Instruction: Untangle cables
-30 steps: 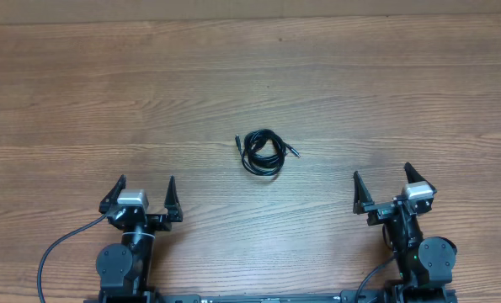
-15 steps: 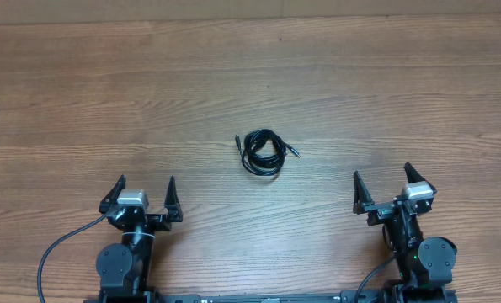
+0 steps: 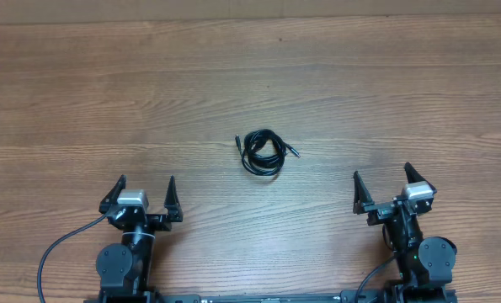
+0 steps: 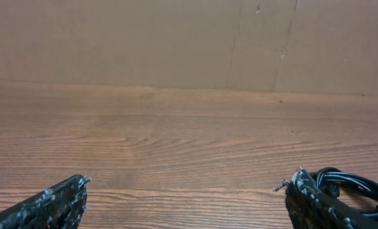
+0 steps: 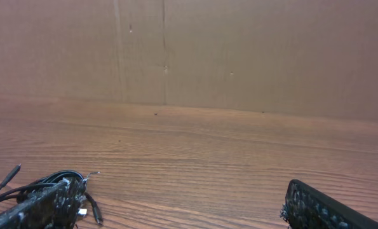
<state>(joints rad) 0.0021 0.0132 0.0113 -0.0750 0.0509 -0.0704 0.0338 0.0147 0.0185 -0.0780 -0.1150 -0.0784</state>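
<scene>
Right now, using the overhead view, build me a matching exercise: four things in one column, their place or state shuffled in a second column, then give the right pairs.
Things
1. cables
2. left gripper
3. right gripper
4. table

Place or state
A. open and empty, at the lower right of the overhead view
B. brown wood grain
C. gathered in one small black bundle near the middle
D. open and empty, at the lower left of the overhead view

Pairs: 1-C, 2-D, 3-A, 4-B

cables [image 3: 263, 152] | thin blk, coiled in 1 small bundle | flat, table ctr | plugs sticking out
</scene>
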